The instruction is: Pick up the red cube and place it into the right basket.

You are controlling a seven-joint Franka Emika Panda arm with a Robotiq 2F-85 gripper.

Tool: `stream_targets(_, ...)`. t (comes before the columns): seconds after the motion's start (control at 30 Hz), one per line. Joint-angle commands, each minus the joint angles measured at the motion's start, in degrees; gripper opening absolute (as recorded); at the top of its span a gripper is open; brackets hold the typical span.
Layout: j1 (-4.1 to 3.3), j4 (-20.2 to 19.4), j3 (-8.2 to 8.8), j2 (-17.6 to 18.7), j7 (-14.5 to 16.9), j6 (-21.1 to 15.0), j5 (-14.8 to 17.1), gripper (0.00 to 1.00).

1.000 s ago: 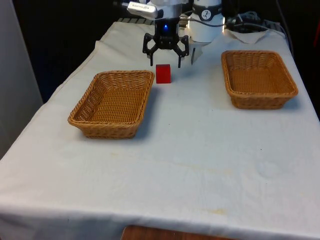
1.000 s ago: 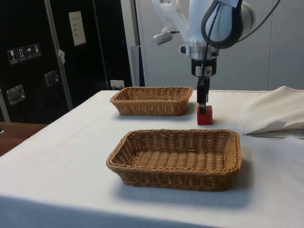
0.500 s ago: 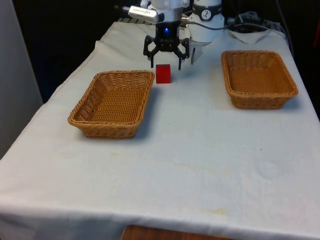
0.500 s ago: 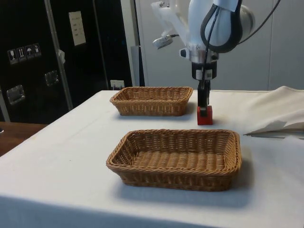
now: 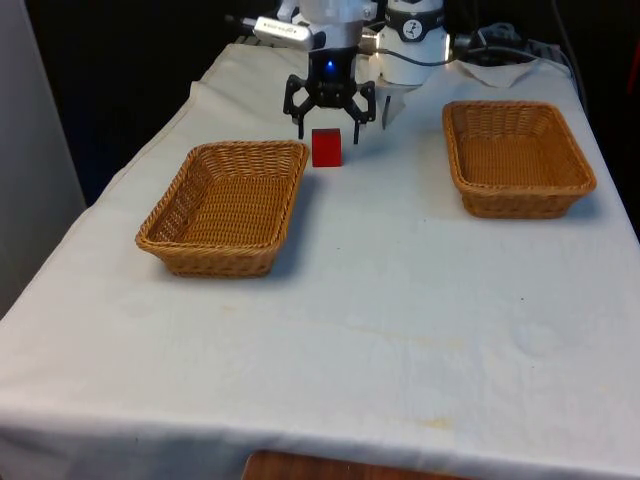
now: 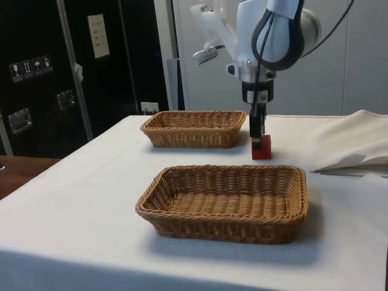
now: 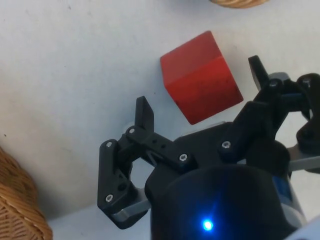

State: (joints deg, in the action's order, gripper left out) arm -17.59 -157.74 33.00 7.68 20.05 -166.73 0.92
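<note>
End effector [image 5: 330,122] poised with fingers spread just above and slightly behind the red cube [image 5: 326,147], which rests on the bench [image 5: 400,290] between the two baskets (the wrist view alone reveals the cube [image 7: 200,77] lying nearly square to the fingers' closing line).

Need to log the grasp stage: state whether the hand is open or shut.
Open. The hand has its fingers spread to either side of the red cube, which sits on the white cloth, ungripped.

Lab: clothed table [image 5: 400,300], dark cabinets [image 6: 60,66] (label-tagged).
</note>
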Motion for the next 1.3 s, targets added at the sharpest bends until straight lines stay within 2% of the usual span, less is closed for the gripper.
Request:
stream_targets(0.0,0.63,-0.9,-1.32,-1.0,1.4,-0.7,2.1,1.0)
stream_targets(0.1,0.57,-0.8,-1.26,-0.7,1.1,-0.7,1.9,1.0)
stream_targets(0.13,0.0,0.0,0.0,0.5,0.0,0.0,0.1,1.0)
stream_targets(0.17,0.57,-0.8,-1.2,-0.6,1.1,-0.6,1.9,1.0)
stream_targets(0.3,0.52,-0.6,-1.15,0.1,0.7,-0.6,1.7,1.0)
stream_targets(0.43,0.52,-0.5,-1.09,0.4,0.5,-0.6,1.5,0.58)
stream_targets(0.47,0.0,0.0,-0.17,1.4,-0.3,-0.1,0.1,0.46)
stream_targets(0.5,0.0,0.0,-0.17,1.4,-0.3,-0.1,0.1,0.35)
stream_targets(0.53,0.52,-0.5,-1.09,0.4,0.4,-0.6,1.4,0.35)
stream_targets(0.63,0.46,-0.5,-1.09,0.4,0.4,-0.6,1.4,0.04)
stream_targets(0.8,0.46,-0.5,-1.09,0.5,0.3,-0.6,1.4,0.03)
stream_targets(0.83,0.0,0.0,-0.17,1.3,-0.4,-0.1,0.1,0.03)
stream_targets(0.87,0.46,-0.5,-1.09,0.5,0.3,-0.6,1.4,0.03)
stream_targets(0.9,0.46,-0.5,-1.03,0.5,0.3,-0.6,1.4,0.03)
stream_targets(1.1,0.11,-0.3,1.32,-1.6,0.1,1.2,-0.7,0.03)
stream_targets(1.13,0.11,-0.3,0.8,-1.0,0.3,0.6,0.1,0.03)
stream_targets(1.17,0.11,-0.3,1.6,-2.0,0.2,1.5,-0.9,0.03)
stream_targets(1.27,0.17,-0.1,2.35,-3.3,0.3,2.6,-1.4,0.03)
